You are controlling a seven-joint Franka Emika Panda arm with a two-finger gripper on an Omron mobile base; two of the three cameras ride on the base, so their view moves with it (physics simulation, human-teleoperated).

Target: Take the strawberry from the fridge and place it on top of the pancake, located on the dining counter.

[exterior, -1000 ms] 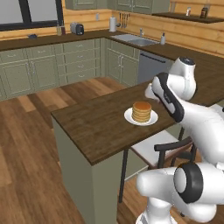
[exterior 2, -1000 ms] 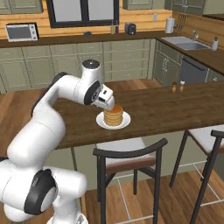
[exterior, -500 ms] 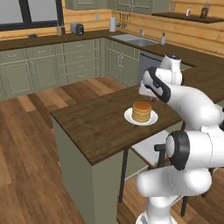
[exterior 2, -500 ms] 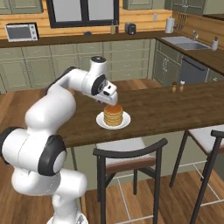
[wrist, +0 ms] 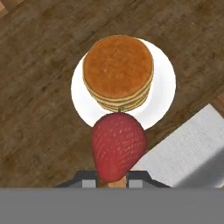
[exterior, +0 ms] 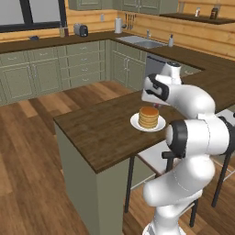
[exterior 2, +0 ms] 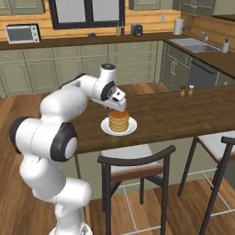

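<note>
A dark-red strawberry (wrist: 118,146) sits between the tips of my gripper (wrist: 111,179), which is shut on it. In the hand view the berry hangs over the near rim of the white plate (wrist: 164,87), just short of the pancake (wrist: 118,70). The golden stack of the pancake (exterior 2: 118,121) rests on the dining counter (exterior 2: 174,114), with my gripper (exterior 2: 118,107) pointing down just short of its near side. From the left base, my gripper (exterior: 156,104) shows just above the pancake (exterior: 148,117). The fridge is out of view.
A dark chair (exterior 2: 133,165) stands at the counter's near side below the plate, and a grey-seated stool (exterior 2: 215,140) is to its right. Two small shakers (exterior 2: 187,90) stand on the counter's far right. Wall cabinets with a sink (exterior: 147,43) run behind.
The arm's elbow has swung round and up. The hand with the strawberry has shifted a little sideways and lower, closer over the pancake stack.
</note>
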